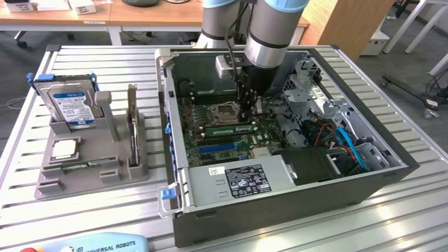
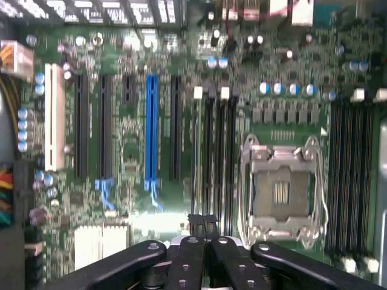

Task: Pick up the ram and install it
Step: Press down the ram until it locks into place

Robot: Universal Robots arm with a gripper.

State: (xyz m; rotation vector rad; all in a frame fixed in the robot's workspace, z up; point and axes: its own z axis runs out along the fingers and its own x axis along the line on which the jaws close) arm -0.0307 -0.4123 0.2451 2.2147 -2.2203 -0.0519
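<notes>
One ram [image 1: 228, 128] stick lies seated flat in a motherboard [image 1: 217, 137] slot inside the open computer case [image 1: 280, 205], just at 7 o'clock of the gripper [image 1: 246, 111]. Gripper fingers [image 2: 202, 226] pressed together, holding nothing, tips hovering close above the memory slots [image 2: 213, 151] beside the empty processor socket [image 2: 281, 193]. Possibly a second ram [image 1: 84, 165] lies in the grey holder [image 1: 91, 173] outside, at 9 o'clock; hard to confirm.
</notes>
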